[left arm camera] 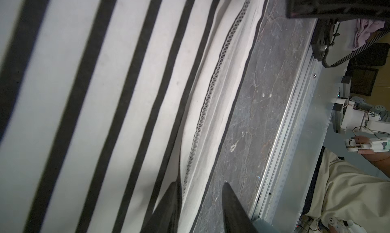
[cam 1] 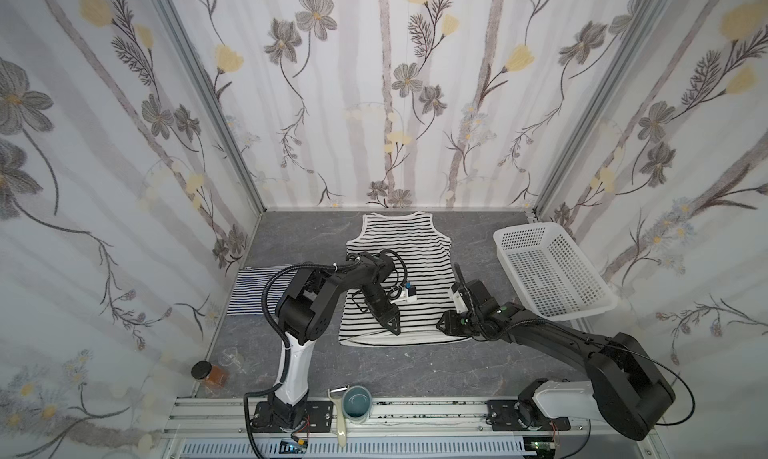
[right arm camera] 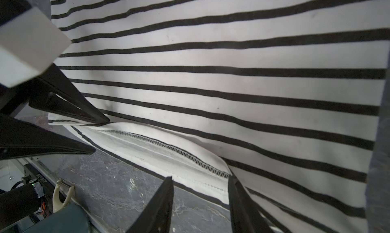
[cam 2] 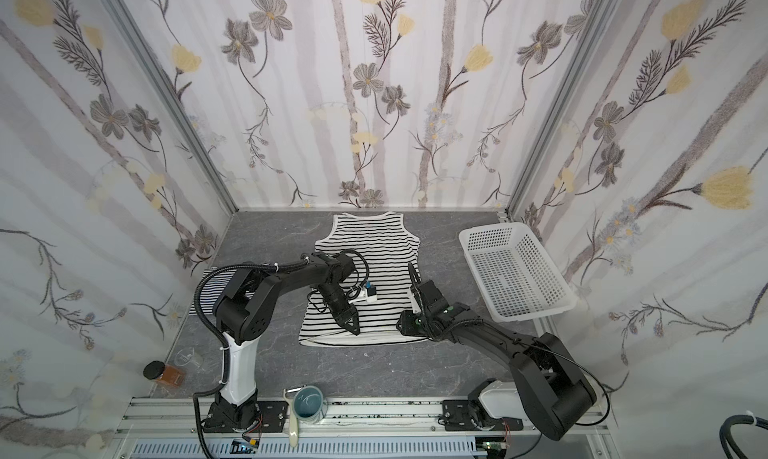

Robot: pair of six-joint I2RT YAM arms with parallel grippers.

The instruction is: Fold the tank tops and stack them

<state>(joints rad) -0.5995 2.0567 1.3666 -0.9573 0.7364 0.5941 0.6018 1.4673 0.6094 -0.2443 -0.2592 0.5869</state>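
Note:
The white tank top with black stripes (cam 1: 407, 245) (cam 2: 374, 245) lies spread flat mid-table, its hem toward the front. My left gripper (cam 1: 397, 330) (cam 2: 355, 331) is down at that hem. In the left wrist view it (left arm camera: 200, 185) is open, one finger on the cloth (left arm camera: 105, 94) and the other over bare table. My right gripper (cam 1: 439, 324) (cam 2: 400, 323) sits near the hem's right end. It (right arm camera: 200, 179) is open astride the hem edge (right arm camera: 190, 158), and the left gripper (right arm camera: 101, 136) shows there too. The navy-striped tank top (cam 1: 249, 286) (cam 2: 216, 280) lies folded at the left, partly behind the left arm.
A white perforated basket (cam 1: 523, 238) leans tilted against the right wall. A brown jar with a black lid (cam 1: 208, 373) stands at the front left. A teal mug (cam 1: 358, 403) and a cream peeler (cam 1: 338, 419) rest on the front rail.

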